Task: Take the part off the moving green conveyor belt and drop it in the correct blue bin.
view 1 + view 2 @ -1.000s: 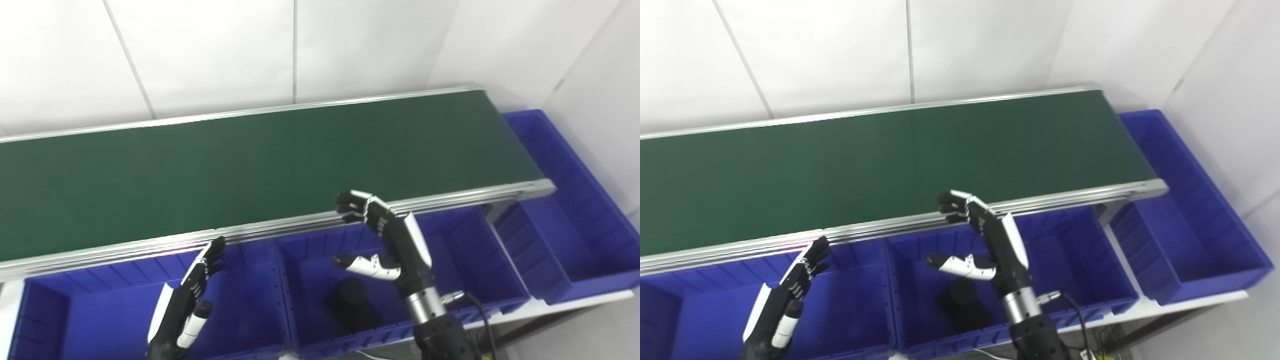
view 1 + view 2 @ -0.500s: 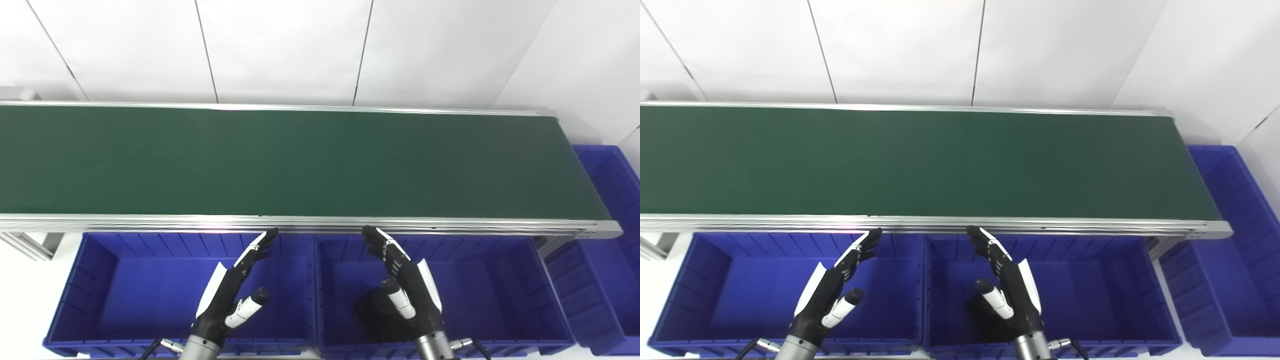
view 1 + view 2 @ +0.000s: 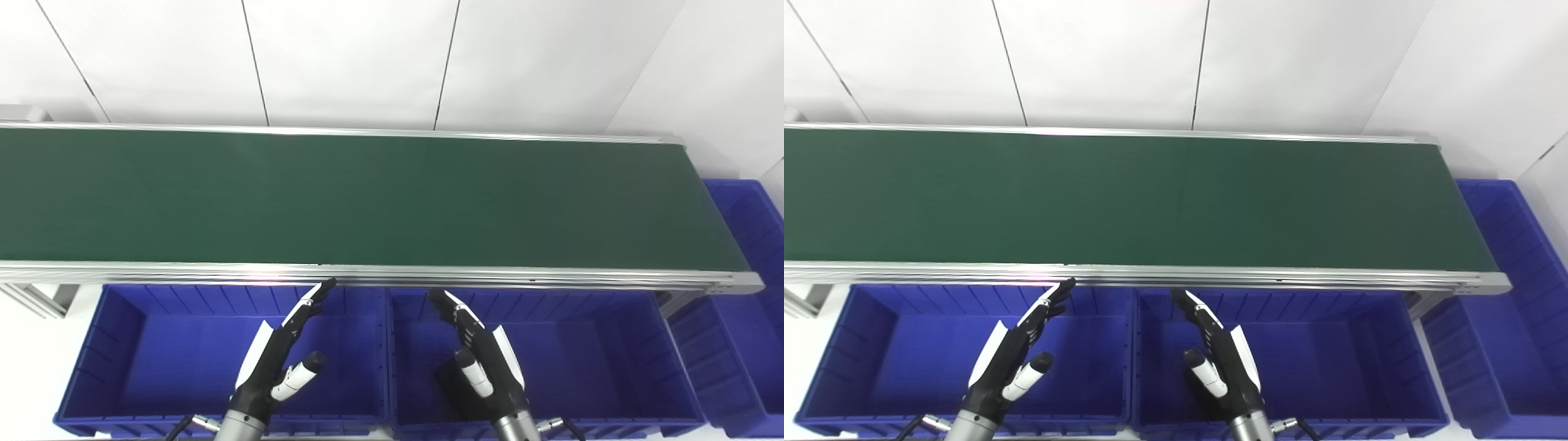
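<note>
Both arms have drawn back a touch, left robot hand (image 3: 278, 358) and right robot hand (image 3: 484, 361) released, fingers spread over the blue bins (image 3: 131, 361), dark part (image 3: 450, 383) lying in the middle bin, conveyor belt (image 3: 367, 202) bare.

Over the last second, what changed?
The head camera swung, so the whole view shifted. The right hand came down from the belt's near rail, thumb folded in, and now hangs open over the middle bin. The left hand stays open over the left bin. The dark part stays in the middle bin; the belt stays bare.
</note>
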Controlling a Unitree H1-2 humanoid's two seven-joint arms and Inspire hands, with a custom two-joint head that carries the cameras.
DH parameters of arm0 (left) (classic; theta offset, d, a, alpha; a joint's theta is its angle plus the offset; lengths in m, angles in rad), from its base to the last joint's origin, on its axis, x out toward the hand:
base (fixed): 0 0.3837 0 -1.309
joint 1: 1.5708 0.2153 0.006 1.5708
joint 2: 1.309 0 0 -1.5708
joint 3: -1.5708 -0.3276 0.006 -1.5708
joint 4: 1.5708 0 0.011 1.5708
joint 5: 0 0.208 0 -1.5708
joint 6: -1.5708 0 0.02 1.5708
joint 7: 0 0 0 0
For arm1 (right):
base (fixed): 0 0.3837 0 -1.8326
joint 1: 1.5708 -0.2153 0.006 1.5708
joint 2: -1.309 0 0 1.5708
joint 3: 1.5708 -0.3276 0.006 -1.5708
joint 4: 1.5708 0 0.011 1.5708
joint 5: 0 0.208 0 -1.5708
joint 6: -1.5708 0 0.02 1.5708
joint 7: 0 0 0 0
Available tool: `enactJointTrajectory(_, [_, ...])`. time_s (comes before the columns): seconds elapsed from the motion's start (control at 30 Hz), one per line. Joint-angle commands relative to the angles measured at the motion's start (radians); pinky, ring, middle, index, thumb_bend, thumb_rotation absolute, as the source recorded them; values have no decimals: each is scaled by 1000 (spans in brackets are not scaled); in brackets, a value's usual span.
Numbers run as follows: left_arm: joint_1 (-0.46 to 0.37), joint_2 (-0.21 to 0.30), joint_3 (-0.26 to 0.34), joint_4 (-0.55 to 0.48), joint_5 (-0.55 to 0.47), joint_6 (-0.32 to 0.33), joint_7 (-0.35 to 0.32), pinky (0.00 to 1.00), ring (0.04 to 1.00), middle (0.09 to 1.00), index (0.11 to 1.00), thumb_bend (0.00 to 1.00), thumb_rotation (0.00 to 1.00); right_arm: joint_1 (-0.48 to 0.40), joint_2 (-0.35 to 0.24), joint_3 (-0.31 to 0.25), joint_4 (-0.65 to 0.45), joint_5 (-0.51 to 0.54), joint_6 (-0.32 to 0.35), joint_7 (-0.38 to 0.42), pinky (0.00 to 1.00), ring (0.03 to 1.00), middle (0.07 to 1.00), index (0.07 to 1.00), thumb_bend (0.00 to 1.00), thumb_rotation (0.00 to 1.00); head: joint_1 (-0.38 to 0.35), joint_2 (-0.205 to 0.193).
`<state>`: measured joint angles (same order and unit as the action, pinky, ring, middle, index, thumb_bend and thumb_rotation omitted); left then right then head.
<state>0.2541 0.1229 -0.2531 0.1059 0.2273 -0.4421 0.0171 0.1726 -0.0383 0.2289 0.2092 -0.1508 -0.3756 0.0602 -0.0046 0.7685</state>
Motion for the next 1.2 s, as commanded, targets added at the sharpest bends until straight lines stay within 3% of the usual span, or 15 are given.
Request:
enactJointTrajectory(0.0, [-16, -4, -9, -5, 2, -28, 11, 907, 943, 948, 905, 813, 1000, -14, 1, -5, -7, -2, -57, -5, 906, 905, 882, 876, 920, 1000, 4, 1])
enactJointTrajectory(1.17, [-12, -4, -40, -1, -16, -28, 35, 889, 937, 942, 891, 822, 1000, -6, -9, 8, -14, 35, -93, 3, 906, 914, 899, 884, 904, 1000, 7, -2])
